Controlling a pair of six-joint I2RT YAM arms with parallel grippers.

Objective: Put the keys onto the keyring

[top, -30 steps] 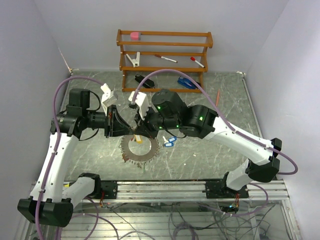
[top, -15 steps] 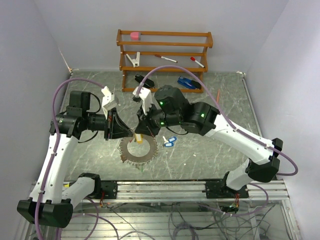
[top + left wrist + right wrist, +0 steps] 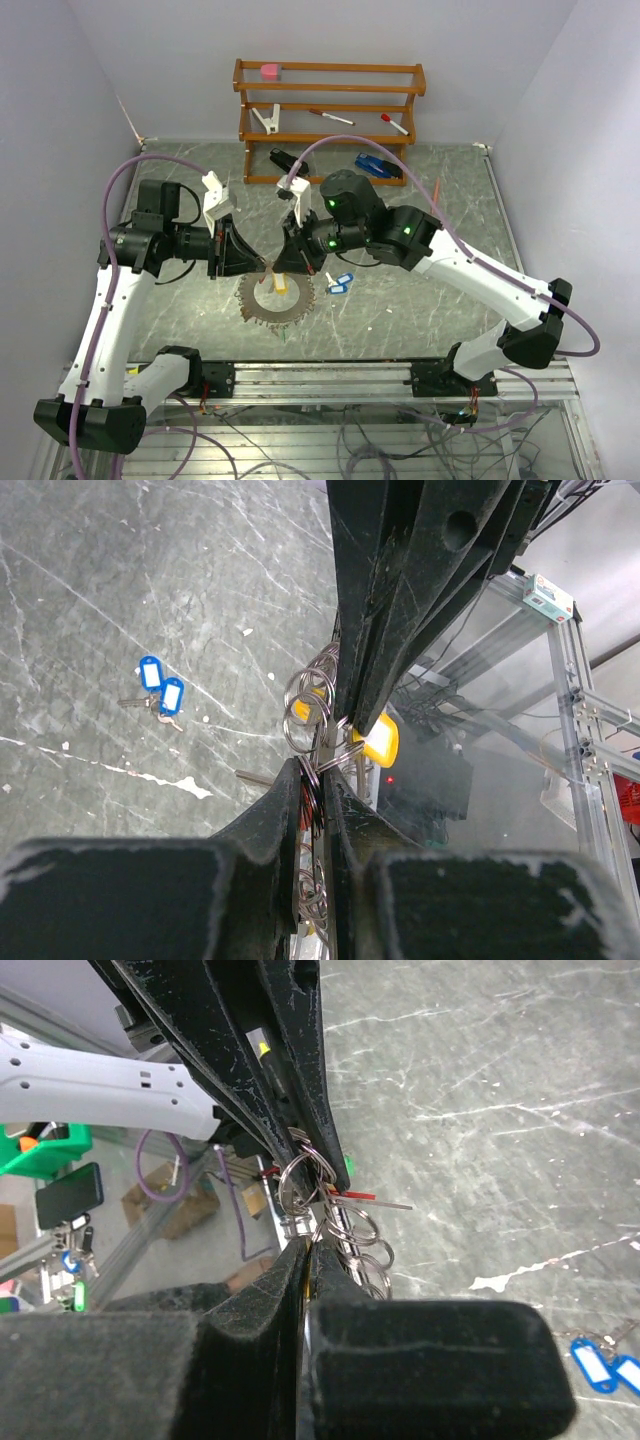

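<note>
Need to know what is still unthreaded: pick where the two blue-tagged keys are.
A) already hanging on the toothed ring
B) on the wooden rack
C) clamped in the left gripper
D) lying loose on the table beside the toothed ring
D: the blue-tagged keys lie flat on the table just right of the keyring, with nothing holding them.

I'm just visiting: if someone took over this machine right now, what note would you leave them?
Left gripper: shut on a bunch of small split rings.
Right gripper: shut on the same bunch, tip to tip with the left.
A yellow tag hangs from the bunch, over the table.
Two blue-tagged keys lie loose right of the keyring.
Left: threading those on; nothing looks finished.
</note>
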